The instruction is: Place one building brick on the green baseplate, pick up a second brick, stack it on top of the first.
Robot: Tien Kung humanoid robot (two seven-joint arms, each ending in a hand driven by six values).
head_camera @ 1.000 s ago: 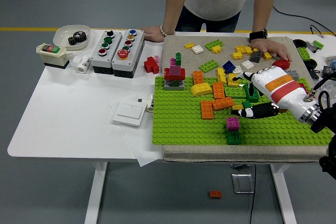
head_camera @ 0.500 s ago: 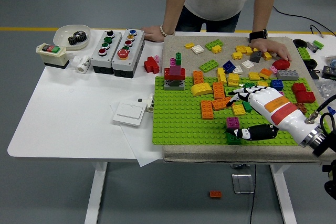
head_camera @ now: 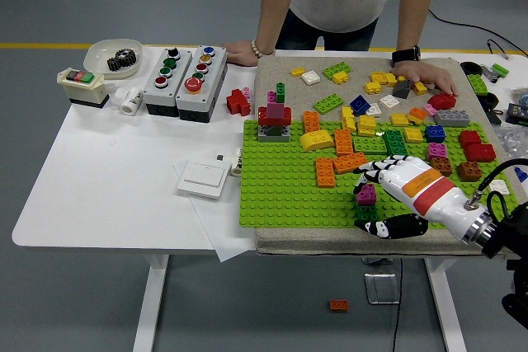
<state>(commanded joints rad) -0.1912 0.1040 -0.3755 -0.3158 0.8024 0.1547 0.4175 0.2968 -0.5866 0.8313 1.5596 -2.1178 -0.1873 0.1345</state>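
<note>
A magenta brick point(head_camera: 366, 194) sits stacked on a dark green brick point(head_camera: 367, 214) near the front edge of the green baseplate point(head_camera: 280, 187). My right hand point(head_camera: 365, 202) reaches in from the lower right. Its fingers point(head_camera: 369, 172) lie just behind the stack and its thumb point(head_camera: 388, 227) lies just in front, spread apart and gripping nothing. Several loose bricks lie on the baseplate, among them orange ones point(head_camera: 325, 171) and a yellow one point(head_camera: 316, 140). The left arm is out of view.
A person stands at the far side, one hand point(head_camera: 239, 53) on the table and the other point(head_camera: 431, 80) on the mat among loose bricks. A red-and-grey brick tower point(head_camera: 274, 114) stands back left on the plate. Button boxes point(head_camera: 186, 80), a bowl point(head_camera: 115, 57) and a white switch point(head_camera: 203, 177) lie left.
My right hand has moved from behind the stack toward the table's near edge and now straddles the magenta-on-green stack. The stack has not moved.
</note>
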